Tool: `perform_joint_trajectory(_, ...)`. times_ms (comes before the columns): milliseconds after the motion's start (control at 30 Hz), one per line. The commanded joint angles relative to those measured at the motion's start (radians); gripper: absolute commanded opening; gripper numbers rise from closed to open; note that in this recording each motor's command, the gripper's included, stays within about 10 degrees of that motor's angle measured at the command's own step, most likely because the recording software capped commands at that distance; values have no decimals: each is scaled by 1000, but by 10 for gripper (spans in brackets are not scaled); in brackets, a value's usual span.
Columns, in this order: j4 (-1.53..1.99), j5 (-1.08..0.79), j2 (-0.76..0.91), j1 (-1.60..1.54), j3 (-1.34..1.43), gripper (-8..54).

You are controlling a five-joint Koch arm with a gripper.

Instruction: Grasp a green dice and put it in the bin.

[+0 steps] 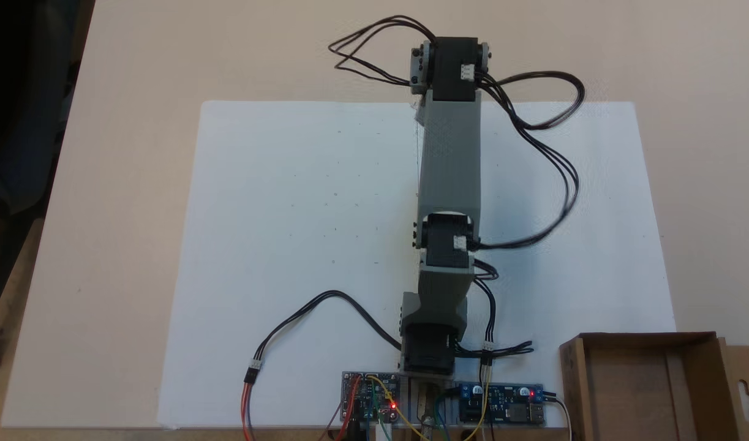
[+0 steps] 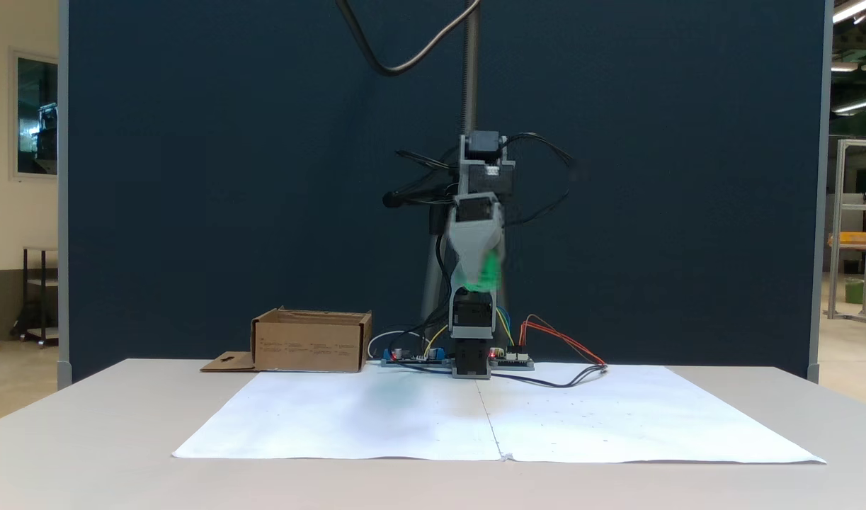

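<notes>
The green dice (image 2: 485, 273) is held pinched in the raised gripper (image 2: 479, 278), and could be dropped short of the bin (image 2: 311, 342) off to one side.

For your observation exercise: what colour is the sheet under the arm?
White; the sheet shows best in a fixed view from above, lying on the beige table.

- Arm (image 1: 449, 153): links printed in grey plastic, boxy, finely ribbed; seen in both fixed views.
- Servos (image 1: 451, 67): black blocks with white connector sockets, set at each joint above the base.
- Cables (image 1: 552, 159): thin black bundles, looped loosely out from the servos.
- Circuit boards (image 1: 503, 403): two noted flanking the base, red LEDs lit, with yellow, orange and green wires attached.
- Base (image 2: 471, 358): black motor block in a grey mount.
</notes>
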Motion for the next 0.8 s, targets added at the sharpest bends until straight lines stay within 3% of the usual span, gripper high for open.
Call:
perform_joint_trajectory(0, 80, -164, 69, 164, -58, 121)
perform_joint_trajectory(167, 78, -380, 77, 572, -57, 121)
perform_joint_trajectory(433, 78, -431, 57, 1094, -57, 121)
perform_joint_trajectory(767, 80, -494, -8, 1511, -57, 121)
